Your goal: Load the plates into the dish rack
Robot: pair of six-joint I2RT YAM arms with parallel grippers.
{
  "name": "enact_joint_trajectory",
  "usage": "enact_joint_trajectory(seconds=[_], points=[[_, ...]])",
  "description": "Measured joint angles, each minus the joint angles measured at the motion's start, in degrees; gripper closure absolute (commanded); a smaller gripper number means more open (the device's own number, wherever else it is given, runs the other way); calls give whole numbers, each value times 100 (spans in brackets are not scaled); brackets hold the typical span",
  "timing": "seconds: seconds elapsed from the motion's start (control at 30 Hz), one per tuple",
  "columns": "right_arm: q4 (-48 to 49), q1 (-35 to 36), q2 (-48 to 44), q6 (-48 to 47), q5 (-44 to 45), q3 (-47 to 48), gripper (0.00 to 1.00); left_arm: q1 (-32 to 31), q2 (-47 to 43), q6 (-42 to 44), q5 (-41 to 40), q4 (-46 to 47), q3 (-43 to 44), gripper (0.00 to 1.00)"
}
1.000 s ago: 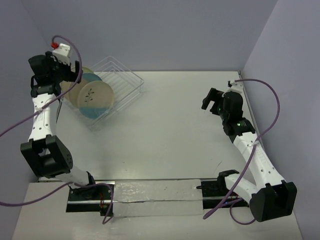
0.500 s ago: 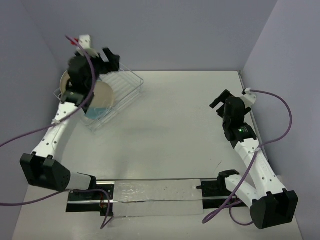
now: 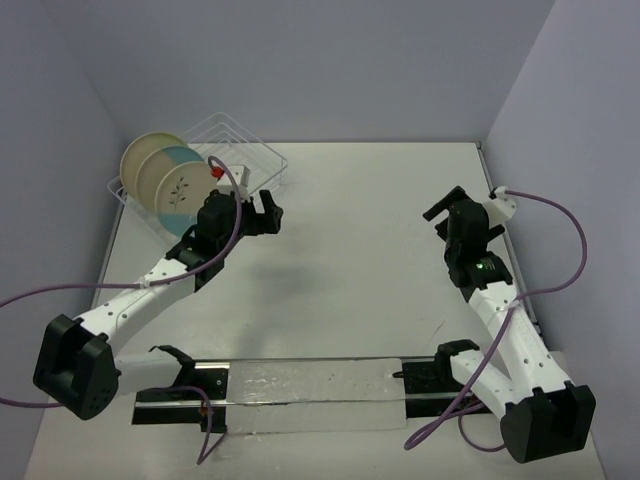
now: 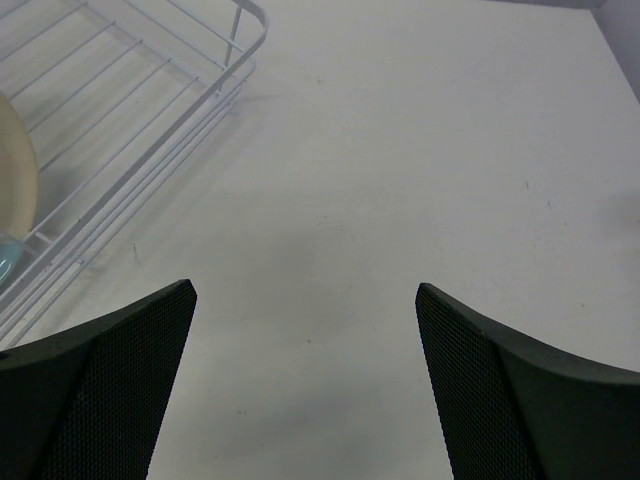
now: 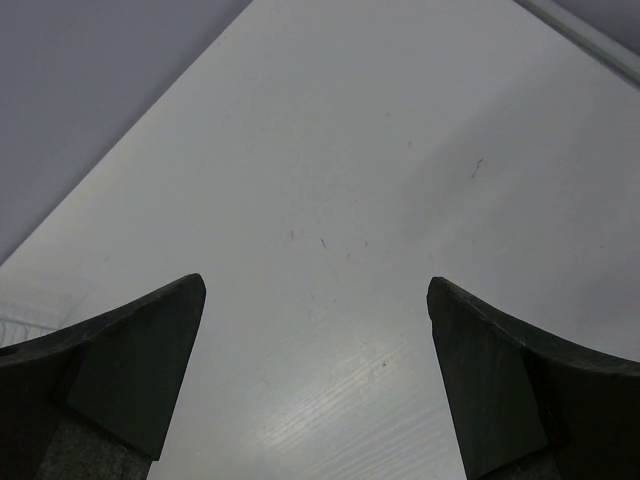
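Three plates stand upright on edge in the left end of the white wire dish rack (image 3: 252, 158) at the far left. The all-cream plate (image 3: 140, 152) is at the back. A cream and blue plate (image 3: 176, 157) stands before it. Another with a dark sprig (image 3: 178, 192) is in front. My left gripper (image 3: 262, 213) is open and empty, over bare table just right of the rack. Its wrist view shows the rack's corner (image 4: 160, 95), a plate edge (image 4: 14, 170) and the open gripper (image 4: 305, 292). My right gripper (image 3: 441, 211) is open and empty at the right, also shown in its wrist view (image 5: 315, 287).
The white table (image 3: 350, 260) is walled by grey panels at the back and both sides. A metal rail with a clear strip (image 3: 310, 385) runs along the near edge between the arm bases. Purple cables trail from both arms.
My left arm has swung away from the plates, down and to the right, and now hovers beside the rack, leaving the plates uncovered. My right gripper has turned slightly in place.
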Motion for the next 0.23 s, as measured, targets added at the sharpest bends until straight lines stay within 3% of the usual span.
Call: enact_joint_trajectory(seconds=[0.23], points=[[-17,0,130,-2,0,0,0,0,-442,2,-93,295,-182,1]])
